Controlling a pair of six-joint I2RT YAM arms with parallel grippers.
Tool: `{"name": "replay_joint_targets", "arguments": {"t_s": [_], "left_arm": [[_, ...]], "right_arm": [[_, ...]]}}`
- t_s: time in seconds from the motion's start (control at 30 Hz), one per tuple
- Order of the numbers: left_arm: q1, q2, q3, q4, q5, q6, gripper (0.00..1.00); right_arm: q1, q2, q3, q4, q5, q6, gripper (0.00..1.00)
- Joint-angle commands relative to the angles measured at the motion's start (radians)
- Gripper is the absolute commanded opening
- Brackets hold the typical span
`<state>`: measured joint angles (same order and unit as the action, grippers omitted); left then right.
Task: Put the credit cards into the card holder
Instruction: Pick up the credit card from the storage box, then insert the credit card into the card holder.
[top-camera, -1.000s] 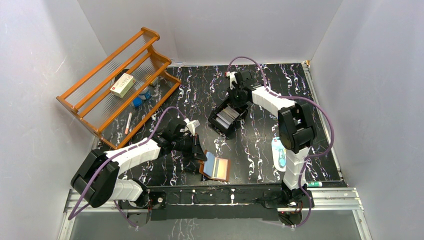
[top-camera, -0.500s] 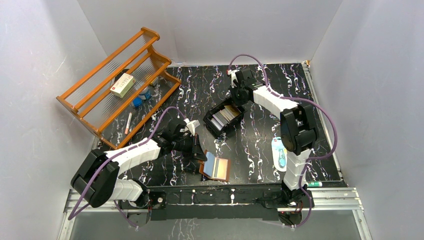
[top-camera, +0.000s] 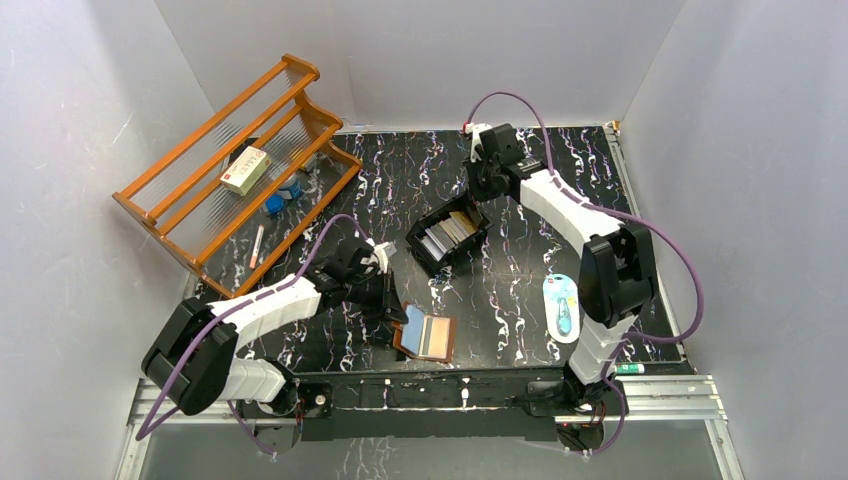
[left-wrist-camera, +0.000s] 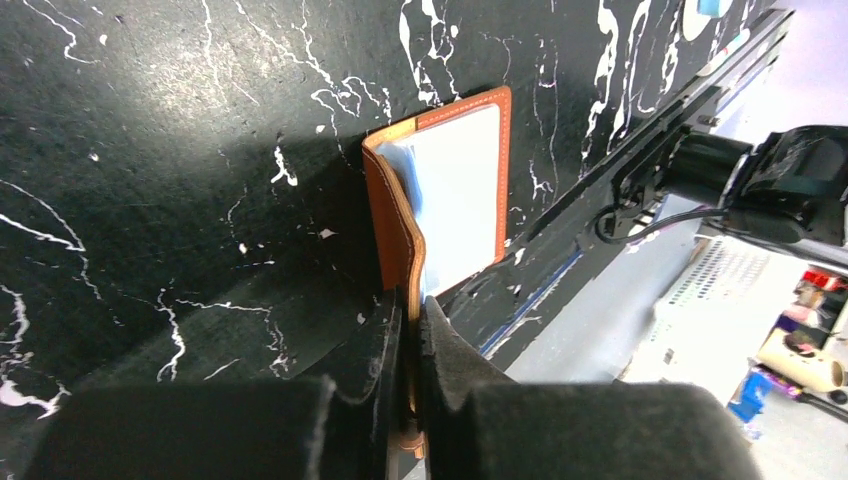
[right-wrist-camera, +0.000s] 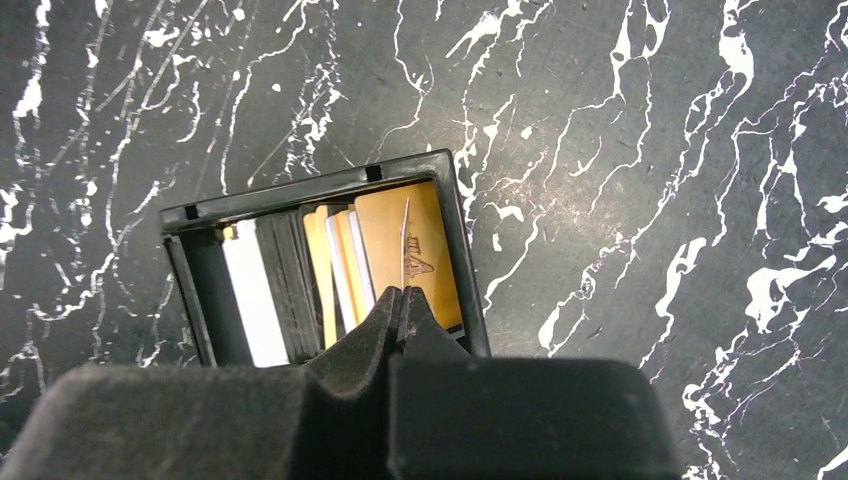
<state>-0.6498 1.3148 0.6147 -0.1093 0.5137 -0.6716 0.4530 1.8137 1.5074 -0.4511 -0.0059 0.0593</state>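
Observation:
The card holder (top-camera: 430, 338) is a brown leather wallet lying open near the table's front edge, its pale blue sleeves showing. My left gripper (top-camera: 392, 303) is shut on the wallet's raised left flap (left-wrist-camera: 398, 225), with the leather edge pinched between the fingers. Several credit cards (top-camera: 448, 232), gold, white and silver, stand in a black tray (top-camera: 425, 252) at mid-table. My right gripper (top-camera: 477, 192) hovers above the tray's far end, shut on one thin card (right-wrist-camera: 405, 245), seen edge-on over the gold cards (right-wrist-camera: 438, 250).
A wooden rack (top-camera: 240, 165) with small boxes stands at the far left. A white-and-blue packet (top-camera: 562, 305) lies at the right by the right arm. A marker (top-camera: 632, 368) rests at the front right edge. The metal rail (left-wrist-camera: 600, 170) runs just in front of the wallet.
My right gripper has risen out of the black tray and moved toward the far side with one card pinched. The tray shifted slightly left. The left gripper still holds the wallet flap.

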Motion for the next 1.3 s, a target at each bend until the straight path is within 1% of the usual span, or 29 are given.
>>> {"name": "replay_joint_targets", "arguments": {"t_s": [0.0,0.07,0.13,0.3,0.43,0.6,0.7,0.8,0.9,0.97,1.07,1.13,1.27], "left_arm": [[0.004,-0.016,0.044,-0.066,-0.024,0.023,0.00],[0.004,-0.024,0.041,-0.048,-0.012,0.018,0.00],[0.004,-0.040,0.033,-0.004,0.008,-0.005,0.00],[0.004,-0.058,0.026,0.122,0.049,-0.106,0.00],[0.004,-0.027,0.009,0.250,0.077,-0.193,0.00],[0.003,0.042,-0.025,0.444,0.070,-0.319,0.00],[0.003,0.085,-0.060,0.529,0.049,-0.375,0.00],[0.002,0.128,-0.100,0.596,0.038,-0.412,0.04],[0.002,0.150,-0.117,0.565,0.015,-0.393,0.15],[0.002,0.149,-0.110,0.490,-0.011,-0.351,0.23],[0.002,0.142,-0.080,0.352,-0.055,-0.270,0.30],[0.002,0.131,-0.074,0.297,-0.075,-0.243,0.33],[0.003,0.114,-0.086,0.272,-0.099,-0.222,0.34]], "right_arm": [[0.009,-0.081,0.024,-0.010,-0.033,0.077,0.00],[0.019,-0.123,0.022,-0.024,-0.035,0.121,0.00],[0.024,-0.165,0.004,-0.032,-0.032,0.198,0.00],[0.040,-0.323,-0.120,-0.013,-0.076,0.357,0.00],[0.053,-0.458,-0.262,0.057,-0.143,0.455,0.00],[0.077,-0.611,-0.480,0.184,-0.236,0.593,0.00],[0.108,-0.677,-0.604,0.244,-0.252,0.659,0.00],[0.157,-0.730,-0.762,0.369,-0.275,0.750,0.00],[0.219,-0.756,-0.901,0.463,-0.256,0.806,0.00],[0.245,-0.754,-0.959,0.514,-0.255,0.828,0.00],[0.256,-0.741,-1.015,0.552,-0.248,0.827,0.00],[0.256,-0.739,-1.041,0.578,-0.247,0.818,0.00],[0.256,-0.733,-1.073,0.582,-0.207,0.803,0.00]]}}
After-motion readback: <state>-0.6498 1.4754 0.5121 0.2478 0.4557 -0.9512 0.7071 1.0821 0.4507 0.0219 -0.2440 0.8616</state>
